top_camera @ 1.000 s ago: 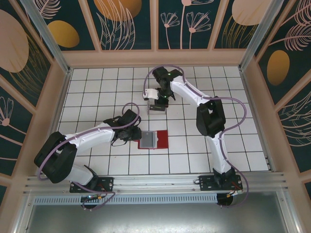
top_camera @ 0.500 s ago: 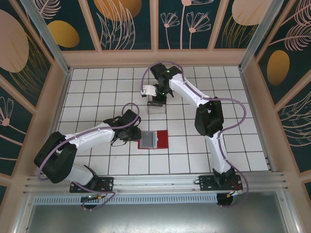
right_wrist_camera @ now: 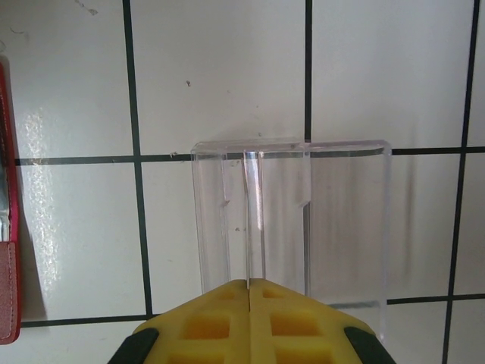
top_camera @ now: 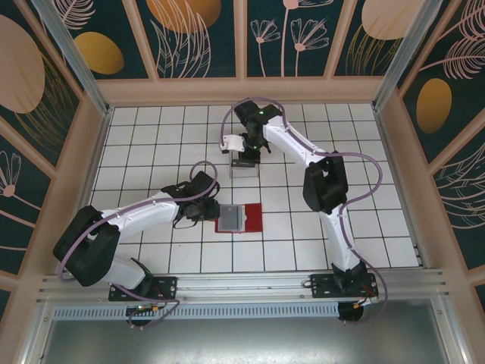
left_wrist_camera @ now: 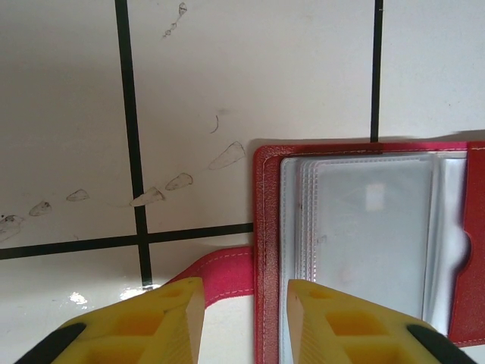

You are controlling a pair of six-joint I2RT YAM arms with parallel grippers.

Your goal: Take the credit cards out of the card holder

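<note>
The red card holder lies open on the tiles, grey pocketed side up. I cannot tell whether cards sit in its pockets. My left gripper is open and low over the holder's left edge. One finger is over the pockets and the other is beside the red tab. My right gripper hangs just above a clear plastic box. It is shut on a thin pale credit card, seen edge-on and reaching down into the box.
The clear box stands about two tiles beyond the card holder, mid-table. Wooden rails and patterned panels wall the white tiled floor on three sides. The holder's far edge shows at the left in the right wrist view.
The right gripper has crept slightly toward the far wall and left above the clear box. The left arm and the card holder have not moved.
</note>
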